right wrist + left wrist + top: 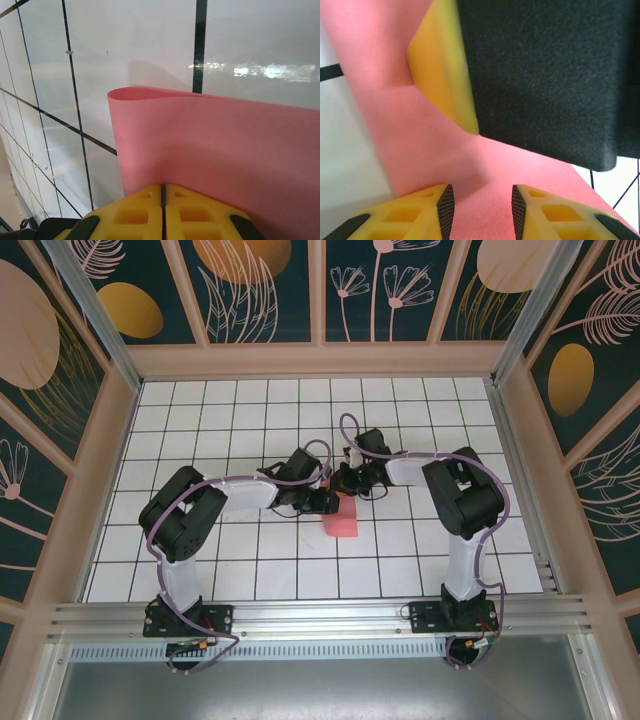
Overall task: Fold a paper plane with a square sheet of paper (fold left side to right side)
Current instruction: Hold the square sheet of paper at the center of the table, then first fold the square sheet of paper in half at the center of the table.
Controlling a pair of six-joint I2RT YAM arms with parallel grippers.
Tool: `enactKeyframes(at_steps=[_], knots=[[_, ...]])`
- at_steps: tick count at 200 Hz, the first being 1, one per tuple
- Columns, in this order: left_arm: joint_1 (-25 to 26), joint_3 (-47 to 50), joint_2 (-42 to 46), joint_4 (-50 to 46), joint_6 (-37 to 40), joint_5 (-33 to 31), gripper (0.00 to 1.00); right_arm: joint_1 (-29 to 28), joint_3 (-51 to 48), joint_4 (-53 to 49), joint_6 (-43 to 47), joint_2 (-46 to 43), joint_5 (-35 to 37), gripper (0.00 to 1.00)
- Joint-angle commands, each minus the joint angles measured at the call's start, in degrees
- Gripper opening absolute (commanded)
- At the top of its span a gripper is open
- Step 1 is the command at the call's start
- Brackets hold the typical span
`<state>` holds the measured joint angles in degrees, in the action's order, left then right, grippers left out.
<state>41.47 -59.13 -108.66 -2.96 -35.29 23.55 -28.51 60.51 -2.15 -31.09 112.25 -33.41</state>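
The square sheet of paper (pixel 343 523) is pink-red and lies doubled over near the middle of the grid table. In the right wrist view the sheet of paper (pixel 215 145) curls over in a soft loop at its far edge. My right gripper (pixel 162 186) is shut, its tips meeting on the paper's far end. My left gripper (pixel 482 195) stands open just above the pink paper (pixel 420 145), nothing between its pads. The right gripper's yellow finger (pixel 440 70) touches the paper right in front of it. From above, the left gripper (pixel 330 503) and right gripper (pixel 345 483) meet at the paper's far side.
White grid tiles (pixel 240 430) surround the paper on every side. Wooden walls (pixel 320 360) frame the table at the back and sides. An aluminium rail (pixel 320 615) carrying both arm bases runs along the near edge.
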Motion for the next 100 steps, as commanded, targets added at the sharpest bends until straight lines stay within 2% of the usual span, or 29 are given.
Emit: enactKeyframes(at_steps=[1,100], knots=[[1.3,1.1,-0.4,-3.0,2.8,0.6,0.40,-0.5,-0.7,-4.1,1.3,2.5,5.0,0.09],[4.9,9.1,4.5,0.9,1.0,3.0,0.39,-0.5,-2.4,-2.9,-0.2,2.6,5.4,0.08]])
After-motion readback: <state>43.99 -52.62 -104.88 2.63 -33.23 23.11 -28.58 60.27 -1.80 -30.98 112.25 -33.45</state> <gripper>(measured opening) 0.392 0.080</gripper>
